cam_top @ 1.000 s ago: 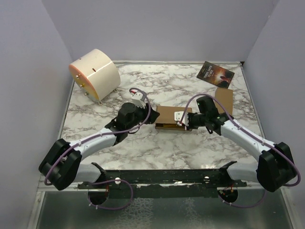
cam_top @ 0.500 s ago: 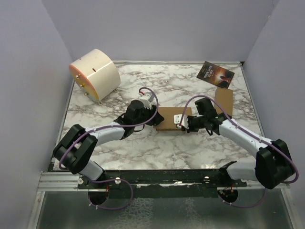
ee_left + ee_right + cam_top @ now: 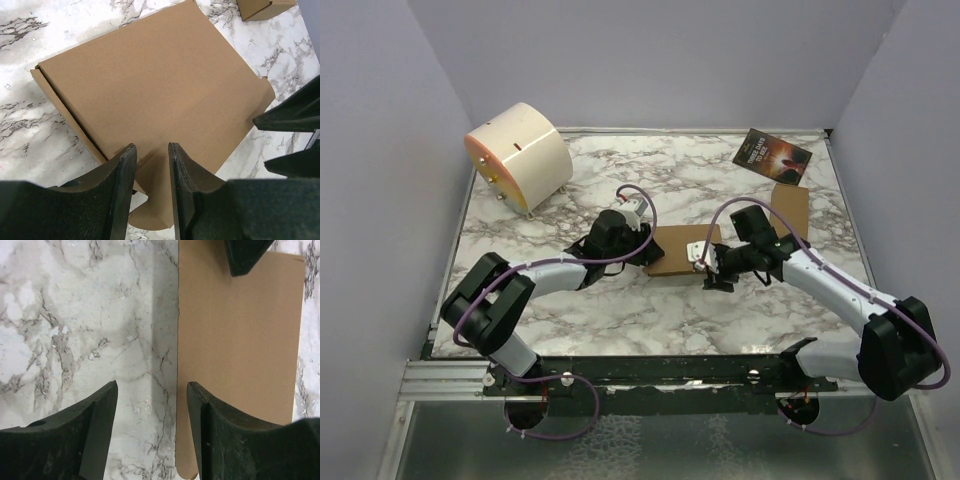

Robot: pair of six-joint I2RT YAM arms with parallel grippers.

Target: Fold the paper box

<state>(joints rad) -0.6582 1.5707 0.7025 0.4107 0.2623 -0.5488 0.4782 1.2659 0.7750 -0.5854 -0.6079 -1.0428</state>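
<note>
The paper box (image 3: 676, 247) lies flat and closed in the middle of the marble table, a plain brown mailer. In the left wrist view its lid (image 3: 150, 85) fills the frame, and a rounded tab (image 3: 152, 210) sticks out at its near side. My left gripper (image 3: 151, 147) hovers over that tab at the box's left end (image 3: 642, 243), jaws a narrow gap apart and gripping nothing. My right gripper (image 3: 151, 385) is open at the box's near right corner (image 3: 710, 272). It straddles the box's edge (image 3: 240, 340), one finger over marble and the other over cardboard.
A cream drum (image 3: 520, 155) stands at the back left. A dark booklet (image 3: 772, 155) lies at the back right, with a smaller brown box (image 3: 790, 208) just in front of it, behind the right arm. Purple walls close in the table on three sides.
My right gripper has opened from shut and drawn back toward the near edge. The left arm has reached right to the box's left end, its jaws narrowing a little. The box now lies flatter.
</note>
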